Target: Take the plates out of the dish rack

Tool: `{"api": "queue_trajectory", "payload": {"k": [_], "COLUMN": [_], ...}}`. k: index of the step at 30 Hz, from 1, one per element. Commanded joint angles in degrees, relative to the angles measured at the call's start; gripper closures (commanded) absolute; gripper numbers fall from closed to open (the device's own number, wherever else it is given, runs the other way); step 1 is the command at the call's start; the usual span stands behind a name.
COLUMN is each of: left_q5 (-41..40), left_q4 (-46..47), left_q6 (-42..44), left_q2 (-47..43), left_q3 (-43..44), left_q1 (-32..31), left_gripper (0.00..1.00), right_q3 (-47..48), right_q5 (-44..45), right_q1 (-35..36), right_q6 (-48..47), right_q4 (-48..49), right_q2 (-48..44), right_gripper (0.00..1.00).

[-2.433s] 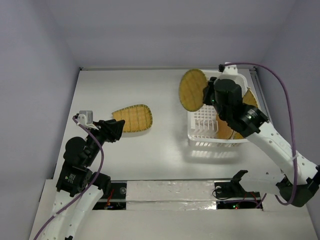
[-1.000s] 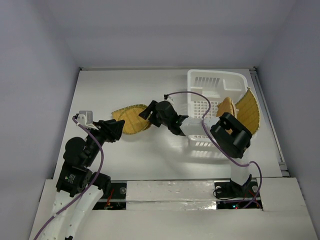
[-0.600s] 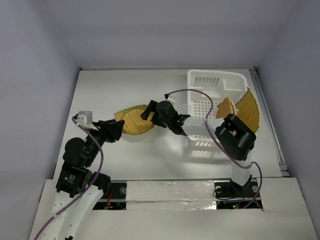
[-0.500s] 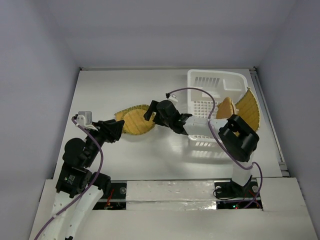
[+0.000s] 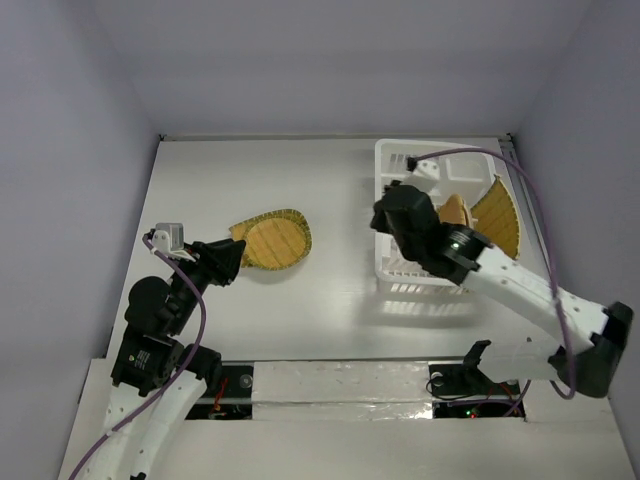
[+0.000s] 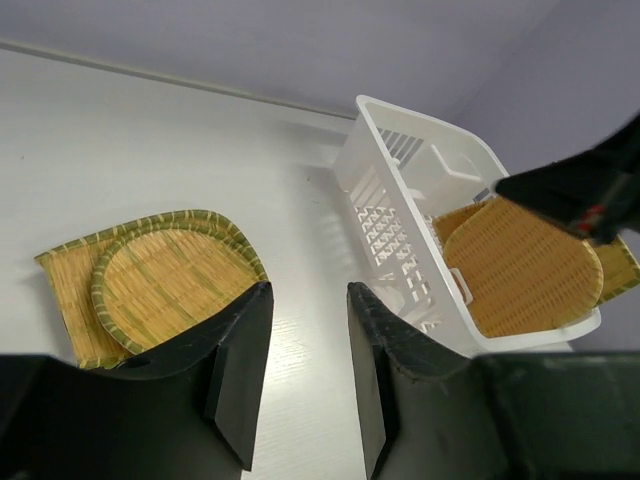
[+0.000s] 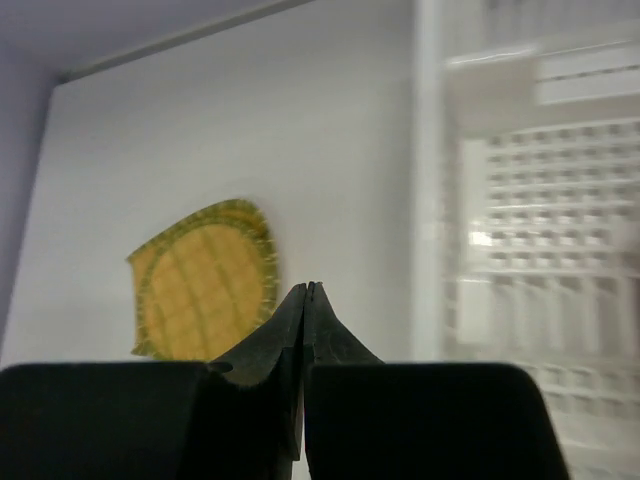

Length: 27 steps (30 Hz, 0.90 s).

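Counting what lies where, we find a stack of plates (image 5: 272,238) flat on the table (image 5: 330,180), well left of the dish rack (image 6: 385,215). A rounder one sits on a squarish one, level, so neither should slide. The two leaning plates (image 5: 497,212) stand on edge at the rack's right side. The wall props them there and their upper rims look free to pinch. The right gripper (image 7: 306,295) hangs over the rack's left wall, fingers pressed together with nothing between them. The left gripper (image 6: 307,290) hovers just near of the stack, fingers spread and empty. We judge the job half done. Next, the right gripper would need to spread and reach right toward the leaning plates.
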Motion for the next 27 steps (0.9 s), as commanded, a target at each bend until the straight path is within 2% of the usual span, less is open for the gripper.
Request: {"api": "queue_trajectory", "payload": {"k": [1,2,4,5,6,9,13,18,20,24,27], "left_q5": [0.3,0.31,0.31,0.31,0.31,0.39,0.48,0.22,-0.05,-0.31,-0.4], "left_q4": [2.43,2.43,2.43,2.52,2.52,2.43,2.25,2.17,1.99,1.99,1.99], "left_q6": [-0.3,-0.3,-0.3,-0.3,-0.3,-0.21,-0.12,-0.12,-0.21,-0.3,-0.38], "left_q2": [-0.58,-0.58,-0.58,-0.58,-0.58,-0.06,0.56,0.39,0.39,0.04,0.04], "left_q3": [0.21,0.21,0.21,0.21,0.21,0.3,0.47,0.47,0.47,0.47,0.47], "left_q1": [0.35,0.35,0.35,0.35,0.35,0.35,0.35,0.35,0.35,0.35,0.35], "left_gripper": [0.7,0.73,0.74,0.74,0.74,0.74,0.7,0.68,0.68,0.67,0.67], "right_q3": [1.54,1.89,2.77,3.39,4.52,6.81,7.0,1.29,-0.03,-1.88,-3.11], "right_q5": [13.73,15.31,17.77,18.04,17.96,17.43,17.09,11.46,9.44,6.54,5.57], "right_q1": [-0.51,-0.51,-1.13,-1.13,-1.74,-2.26,-6.21,-13.77,-16.15,-16.68,-17.21], "right_q6": [0.07,2.52,6.65,10.51,11.85,17.3,20.56,9.15,5.73,1.15,-0.44], "right_q4": [-23.04,-26.39,-37.54,-40.72,-45.79,-53.72,-57.62,-45.96,-44.18,-37.51,-35.57], "right_q2": [-7.31,-8.98,-13.01,-14.17,-15.05,-17.34,-19.8,-23.06,-22.27,-20.95,-19.64], "right_gripper": [1.0,1.0,0.85,0.77,0.57,0.34,0.33,0.34,0.36,0.42,0.42]}}
